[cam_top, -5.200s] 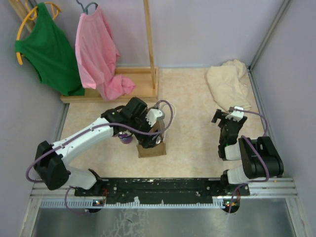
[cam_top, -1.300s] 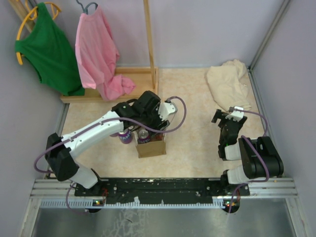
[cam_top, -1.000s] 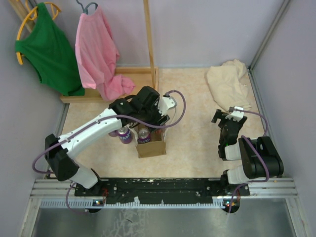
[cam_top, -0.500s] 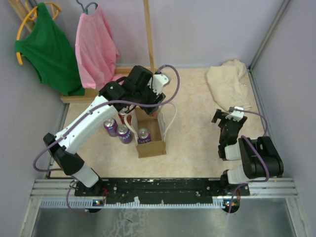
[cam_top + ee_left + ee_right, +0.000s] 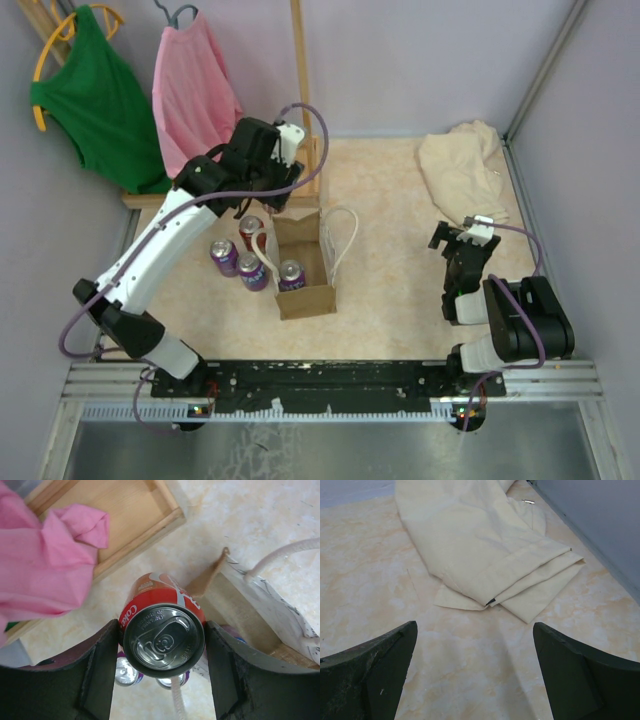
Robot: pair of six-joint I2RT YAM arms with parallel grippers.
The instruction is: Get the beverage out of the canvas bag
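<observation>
My left fingers (image 5: 97, 670) are closed on the red beverage can (image 5: 162, 630), one finger against each side of its wall, with the lid facing the wrist camera. The can is tilted and outside the canvas bag (image 5: 308, 298). In the overhead view another red can stands at the bag's 10 o'clock, just beside the far left corner. The can I hold is well clear of the tabletop (image 5: 390, 200). Two purple cans (image 5: 224, 256) stand at the bag's 9 o'clock, and a third purple can (image 5: 291, 272) stands inside the bag. My right fingers (image 5: 375, 670) are spread apart and grip nothing. The cream cloth (image 5: 470, 545) lies at their 12 o'clock.
</observation>
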